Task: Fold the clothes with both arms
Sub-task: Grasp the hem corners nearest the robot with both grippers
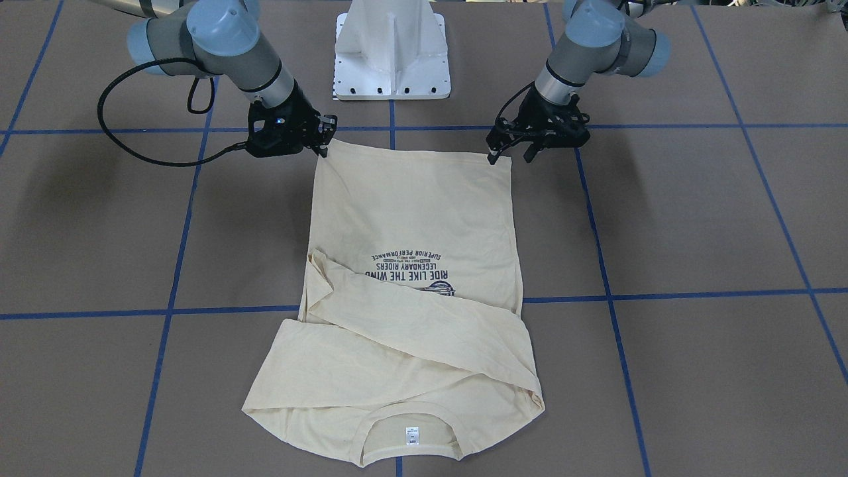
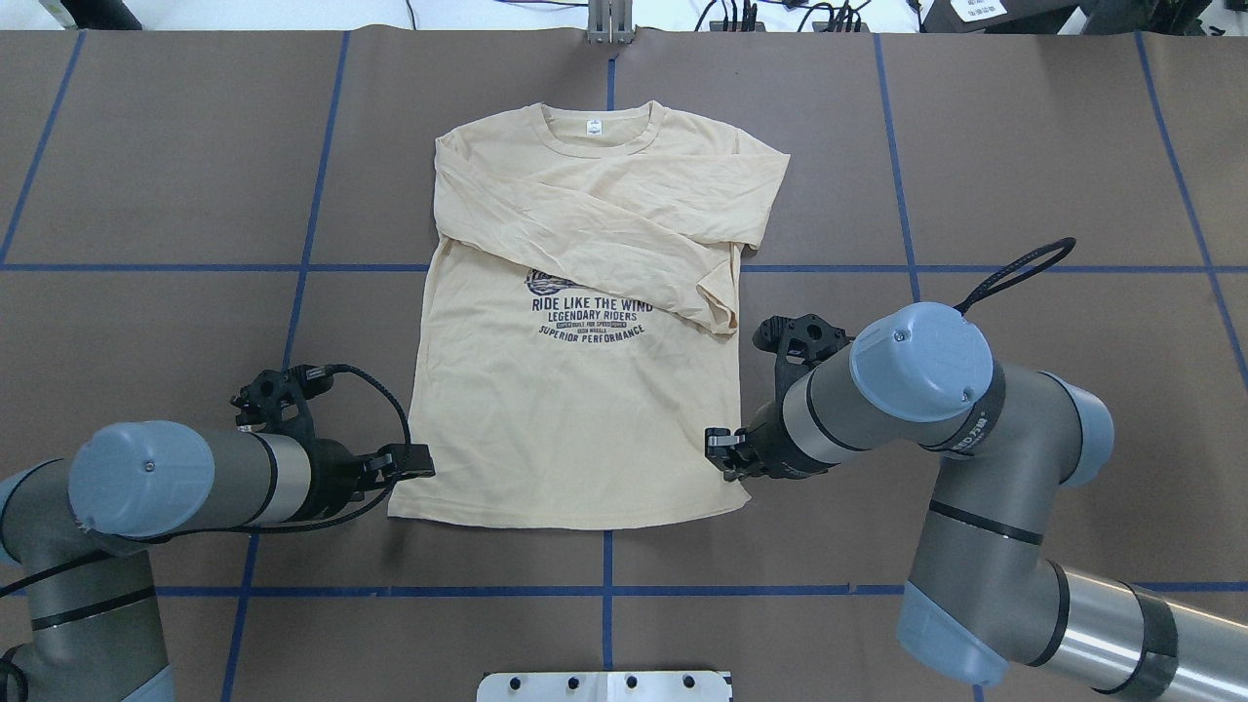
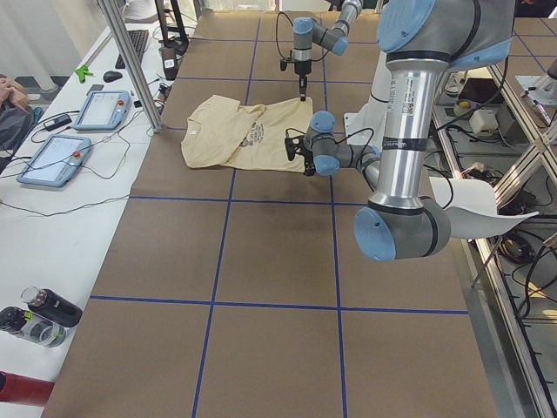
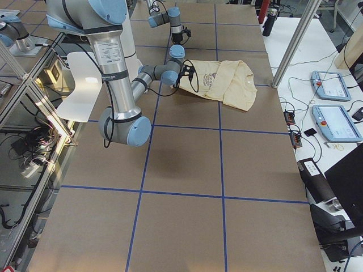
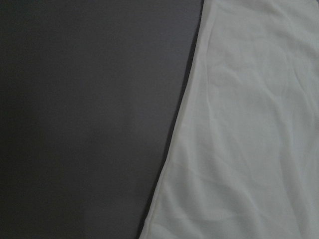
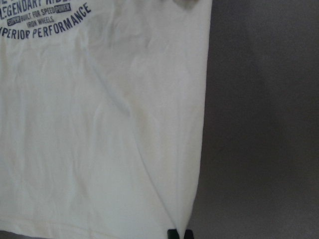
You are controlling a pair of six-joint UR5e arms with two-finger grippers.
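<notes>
- The cream T-shirt (image 2: 575, 429) lies flat, print side up, in the middle of the brown surface (image 2: 146, 195), with its collar away from me and its hem toward me
- Both sleeves (image 2: 604, 229) are folded across the chest, one over the other, and cover the top of the navy print (image 2: 590, 317); the white neck tag (image 2: 591, 126) shows inside the collar
- My left arm (image 2: 195, 478) reaches low to the hem corner on my left; my left jaws stand apart there, one finger on either side of the corner, gripping nothing
- My right arm (image 2: 916, 370) bends down to the opposite hem corner; my right jaws are pinched together on the fabric, with the dark fingertips (image 6: 173, 234) meeting at the shirt's edge in the right wrist view
</notes>
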